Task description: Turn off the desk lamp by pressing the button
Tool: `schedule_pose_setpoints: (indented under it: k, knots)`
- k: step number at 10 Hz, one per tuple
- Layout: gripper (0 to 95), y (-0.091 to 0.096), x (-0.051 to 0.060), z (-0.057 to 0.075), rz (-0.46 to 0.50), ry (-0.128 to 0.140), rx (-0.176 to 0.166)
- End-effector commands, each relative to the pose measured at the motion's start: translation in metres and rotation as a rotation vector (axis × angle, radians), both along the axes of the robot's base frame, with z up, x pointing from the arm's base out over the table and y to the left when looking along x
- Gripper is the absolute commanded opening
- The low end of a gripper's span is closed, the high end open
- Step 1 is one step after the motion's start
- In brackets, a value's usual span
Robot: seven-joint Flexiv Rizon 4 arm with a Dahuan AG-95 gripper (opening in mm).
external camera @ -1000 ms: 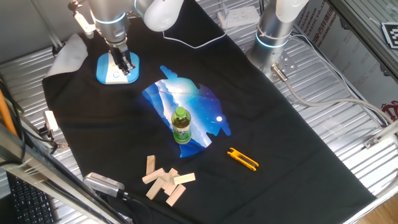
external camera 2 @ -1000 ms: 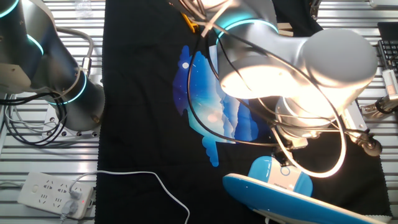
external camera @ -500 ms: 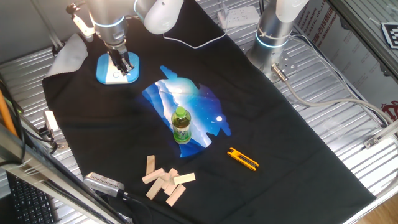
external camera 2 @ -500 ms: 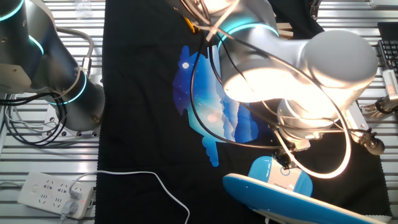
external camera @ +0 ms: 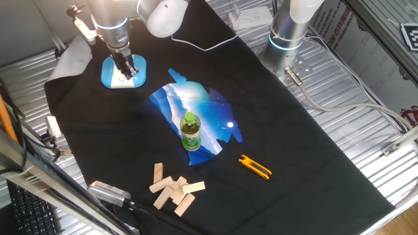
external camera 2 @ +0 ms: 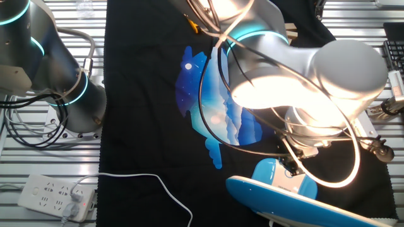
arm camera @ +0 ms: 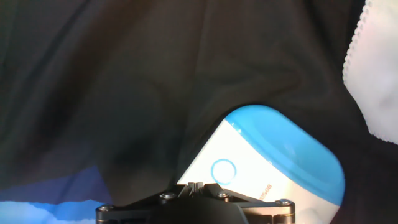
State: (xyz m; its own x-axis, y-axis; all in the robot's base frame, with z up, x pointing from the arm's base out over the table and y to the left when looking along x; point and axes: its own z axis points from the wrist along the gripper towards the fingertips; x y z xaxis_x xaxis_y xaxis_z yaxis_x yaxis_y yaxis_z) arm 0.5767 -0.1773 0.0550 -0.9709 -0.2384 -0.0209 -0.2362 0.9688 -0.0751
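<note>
The desk lamp [external camera: 112,77] has a light-blue rounded base and a white top panel, and stands at the far left of the black mat. In the other fixed view its base [external camera 2: 271,173] sits behind its long blue head, and the arm above is brightly lit. My gripper [external camera: 128,67] is right over the base, fingertips down on or just above the white panel; I cannot tell if they touch. In the hand view the fingertips [arm camera: 194,185] are pressed together, just short of the round button [arm camera: 222,170] on the panel.
A pale cloth [external camera: 72,59] lies beside the lamp. A green bottle [external camera: 190,130] stands on a blue patterned patch [external camera: 202,108]. Wood blocks [external camera: 173,189] and a yellow clip [external camera: 255,167] lie nearer the front. A second arm's base [external camera: 287,32] stands at the back.
The gripper has shifted slightly back and left over the lamp base. The lamp has not moved.
</note>
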Motion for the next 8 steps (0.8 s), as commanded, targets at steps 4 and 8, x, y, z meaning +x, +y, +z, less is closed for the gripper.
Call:
schedule_pose_setpoints:
  k: [4,8]
  knots:
    - [0.0,-0.0027,0.0033,-0.0039,0.030,0.000,-0.001]
    - [0.0,-0.0015,0.0085,-0.0034,0.050,0.002,-0.006]
